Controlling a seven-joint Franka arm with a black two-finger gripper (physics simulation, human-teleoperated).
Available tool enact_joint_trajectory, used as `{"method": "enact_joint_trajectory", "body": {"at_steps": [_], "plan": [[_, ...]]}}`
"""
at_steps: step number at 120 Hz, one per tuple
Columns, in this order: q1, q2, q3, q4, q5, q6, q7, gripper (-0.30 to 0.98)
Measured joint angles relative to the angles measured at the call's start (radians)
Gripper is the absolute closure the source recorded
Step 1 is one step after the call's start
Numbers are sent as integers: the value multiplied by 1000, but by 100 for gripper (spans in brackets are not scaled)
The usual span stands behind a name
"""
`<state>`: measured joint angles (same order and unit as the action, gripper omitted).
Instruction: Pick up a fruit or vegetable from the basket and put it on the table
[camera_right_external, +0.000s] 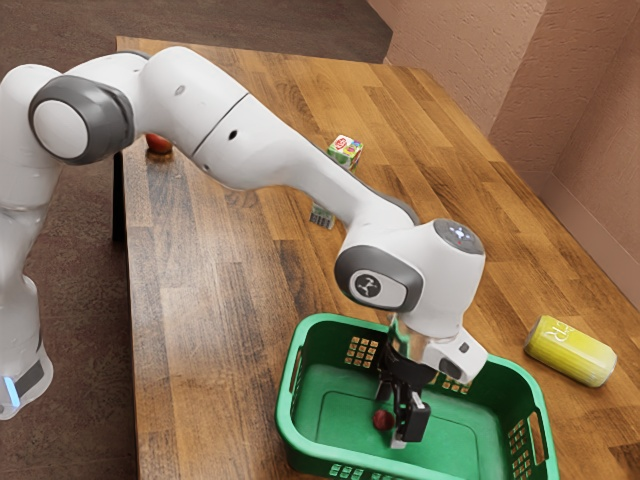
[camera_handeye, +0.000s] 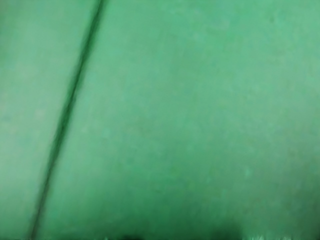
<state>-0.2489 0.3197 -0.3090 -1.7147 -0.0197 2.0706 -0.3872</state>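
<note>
The white arm (camera_right_external: 268, 150) was lit from above, its undersides shaded grey. A soft sheen was cast on the wooden table (camera_right_external: 190, 300). In the wrist view, the basket's green floor (camera_handeye: 180, 100) was faintly mottled, darkened toward the lower edge.

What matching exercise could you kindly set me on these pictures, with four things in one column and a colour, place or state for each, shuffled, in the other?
Column one:
1. Basket
2. Can
3. Small round thing
4. Hand

Column two:
A. Dark red, down inside the basket
B. Black, reaching in over the basket's rim from above
C. Green, with slots and small holes in its walls
D. Yellow, lying on its side

Right pairs: 1-C, 2-D, 3-A, 4-B.
</note>
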Motion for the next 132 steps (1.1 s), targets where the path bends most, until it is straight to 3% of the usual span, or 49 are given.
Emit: {"method": "enact_joint_trajectory", "body": {"at_steps": [75, 106, 132], "plan": [[0, -29, 0, -38, -20, 4, -5, 0], [1, -24, 1, -37, -24, 8, -7, 43], [8, -21, 0, -34, -27, 8, -8, 53]]}}
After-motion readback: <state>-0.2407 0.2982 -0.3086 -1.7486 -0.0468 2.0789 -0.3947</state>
